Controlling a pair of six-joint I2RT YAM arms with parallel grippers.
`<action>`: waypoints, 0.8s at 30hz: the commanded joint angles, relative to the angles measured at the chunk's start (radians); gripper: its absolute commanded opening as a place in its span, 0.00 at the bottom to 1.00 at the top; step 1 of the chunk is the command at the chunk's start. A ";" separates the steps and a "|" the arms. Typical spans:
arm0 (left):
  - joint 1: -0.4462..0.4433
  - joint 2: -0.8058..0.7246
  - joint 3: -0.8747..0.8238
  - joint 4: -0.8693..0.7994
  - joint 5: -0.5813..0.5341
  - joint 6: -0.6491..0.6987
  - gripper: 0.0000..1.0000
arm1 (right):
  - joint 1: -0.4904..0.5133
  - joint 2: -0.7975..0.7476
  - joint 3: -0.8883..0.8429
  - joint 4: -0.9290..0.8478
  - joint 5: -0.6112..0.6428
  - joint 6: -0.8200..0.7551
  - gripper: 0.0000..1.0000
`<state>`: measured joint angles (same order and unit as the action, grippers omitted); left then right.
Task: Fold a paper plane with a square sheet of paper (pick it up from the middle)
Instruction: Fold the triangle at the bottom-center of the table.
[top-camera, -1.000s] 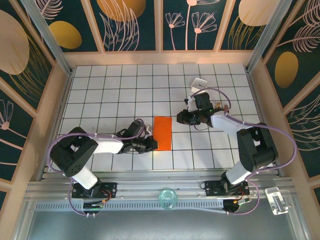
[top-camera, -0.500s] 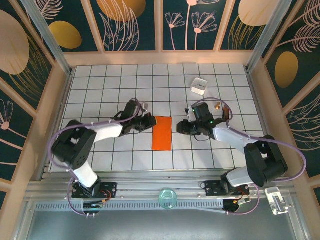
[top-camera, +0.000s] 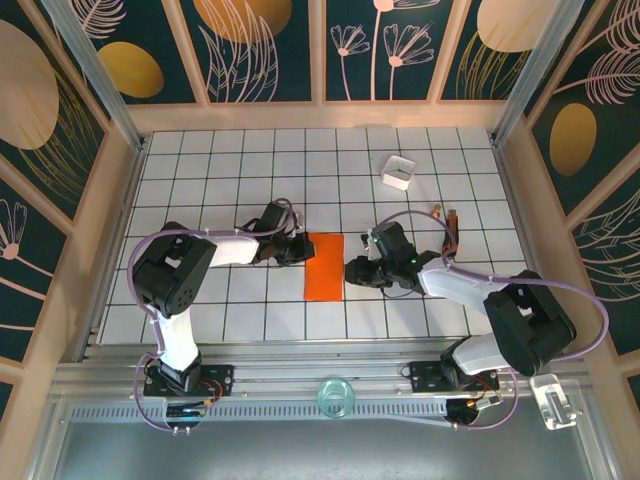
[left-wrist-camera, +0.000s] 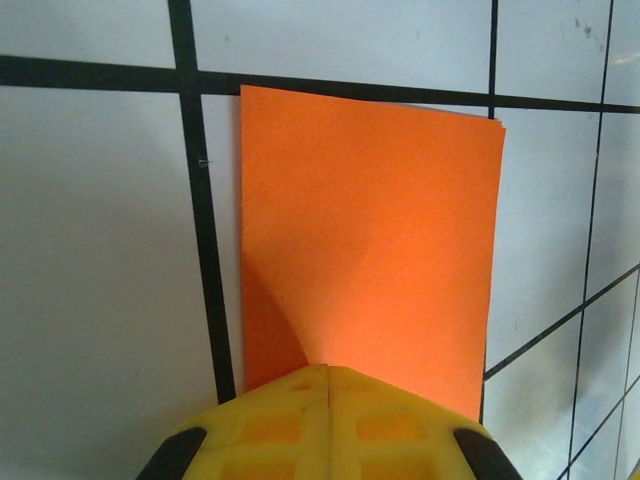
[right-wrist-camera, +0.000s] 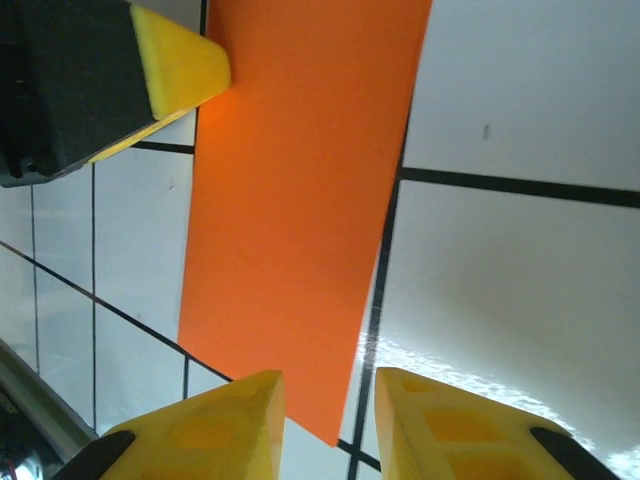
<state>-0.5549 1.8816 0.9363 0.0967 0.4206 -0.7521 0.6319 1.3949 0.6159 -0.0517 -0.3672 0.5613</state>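
Moved in the last second: left gripper from the near-left corner of the paper up to the far part of its left edge. Right gripper closer in and toward the near side, now at the paper's right edge. Paper itself unshifted, as far as I can see.

Item 1, left arm. Stretched low over the table, forearm pointing right. Fingers pressed together with no gap, tips over the paper's left edge. I cannot tell whether they pinch a layer or merely press.

Item 2, paper. Orange, folded to a narrow rectangle, flat on the tiles between the two arms. Long axis runs near to far.

Item 3, right arm. Also low, forearm pointing left. Fingers parted by a narrow gap, holding nothing. The paper's near-right corner lies just ahead of that gap in the wrist view.

Item 4, white box. Far right, well apart from the work.

Judgement: the tools flank the two long sides, about equally near. I expect the next fold to depend on lifting one long edge across that axis.
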 joint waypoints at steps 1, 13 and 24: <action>0.007 0.028 -0.020 -0.010 0.004 0.018 0.00 | 0.036 0.004 -0.021 0.070 -0.010 0.061 0.30; 0.008 0.050 -0.113 0.034 -0.001 0.011 0.00 | 0.094 0.009 -0.106 0.163 -0.015 0.224 0.32; 0.008 0.050 -0.128 0.037 0.003 0.017 0.00 | 0.121 0.044 -0.143 0.227 -0.026 0.291 0.33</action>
<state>-0.5430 1.8839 0.8577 0.2432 0.4614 -0.7517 0.7425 1.4242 0.4793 0.1402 -0.3939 0.8246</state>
